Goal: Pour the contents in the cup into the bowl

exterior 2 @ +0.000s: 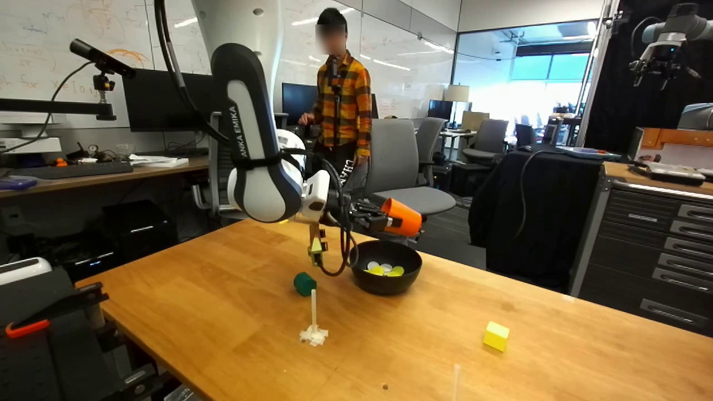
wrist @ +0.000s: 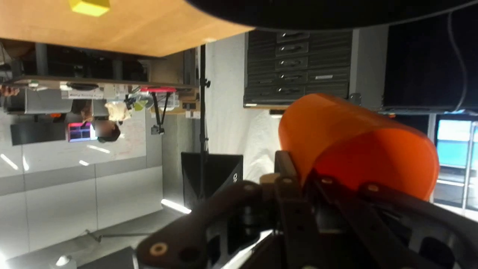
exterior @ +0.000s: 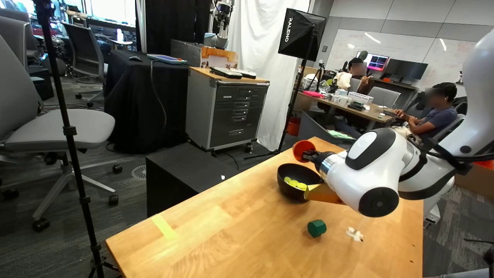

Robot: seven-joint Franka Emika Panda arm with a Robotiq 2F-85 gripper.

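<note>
Above the round black bowl point(exterior 2: 387, 285), a late spill is the first hazard. Yellow and whitish discs point(exterior 2: 385, 269) lie in the bowl, so the pour looks largely done; none shows in the visible interior of the orange-red plastic tumbler point(exterior 2: 404, 218), but its base is hidden, and a disc lodged there could land on the wooden surface point(exterior 2: 445, 334) if the white arm point(exterior: 370, 166) swung aside with the mouth tipped over. Second hazard, slip: the grip takes only thin wall near the rim, and a jolt might pivot the tumbler or drop it into the bowl. Third, snagging: a black cable loop point(exterior 2: 333, 273) hangs just beside the bowl in an exterior view, and a low sweep might catch the bowl and drag it; from where I stand I cannot tell whether the two touch.

Position of the tumbler relative to the end effector point(exterior: 307, 155): at the fingertips, pinched, with one finger apparently inside the mouth and the other against the outer wall. The end effector is clamped on the tumbler. The tumbler lies nearly on its side over the bowl, apart from it in the wrist view, mouth turned sideways; whether the mouth dips below level cannot be told.
</note>
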